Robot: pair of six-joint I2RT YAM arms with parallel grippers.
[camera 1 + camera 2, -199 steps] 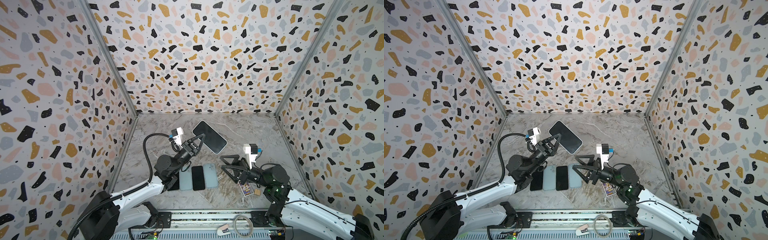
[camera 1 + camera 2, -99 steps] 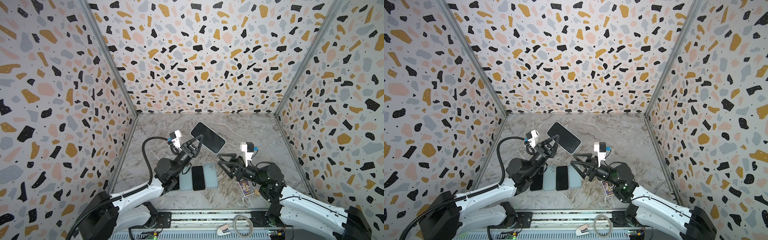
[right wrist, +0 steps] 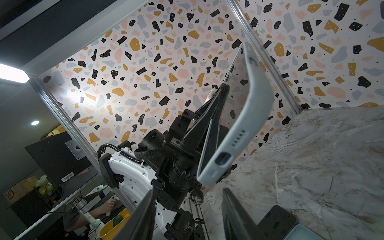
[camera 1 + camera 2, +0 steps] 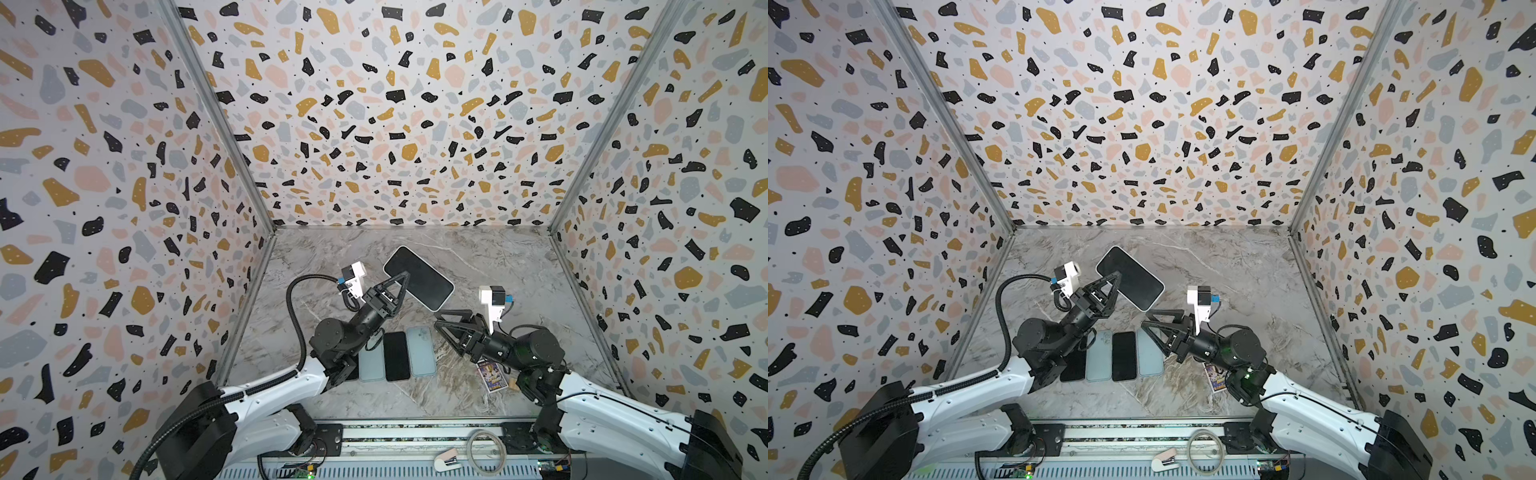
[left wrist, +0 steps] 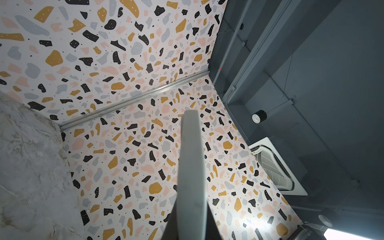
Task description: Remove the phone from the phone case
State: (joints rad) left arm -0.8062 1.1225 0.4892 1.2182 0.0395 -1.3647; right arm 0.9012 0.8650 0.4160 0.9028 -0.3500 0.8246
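Note:
The phone [image 4: 417, 277] [image 4: 1130, 277], black screen up, sits inside a pale grey-blue phone case [image 3: 243, 122] and is held tilted in the air above the table. My left gripper [image 4: 404, 277] [image 4: 1118, 277] [image 3: 220, 91] is shut on one long side of the phone case. In the left wrist view only the case edge [image 5: 192, 162] shows between the jaws of the left gripper [image 5: 191, 220]. My right gripper [image 4: 439, 322] [image 4: 1146, 321] [image 3: 188, 214] is open, just below and in front of the case's port end, touching nothing.
A row of phones and cases [image 4: 397, 355] [image 4: 1124, 355] lies flat on the marble table [image 4: 498, 266] under both grippers. A printed card [image 4: 490, 376] lies by the right arm. A cable ring [image 4: 485, 451] rests on the front rail. Patterned walls close three sides.
The right gripper has shifted slightly left toward the phone's lower end and its jaws have narrowed. The left gripper still holds the cased phone in nearly the same spot.

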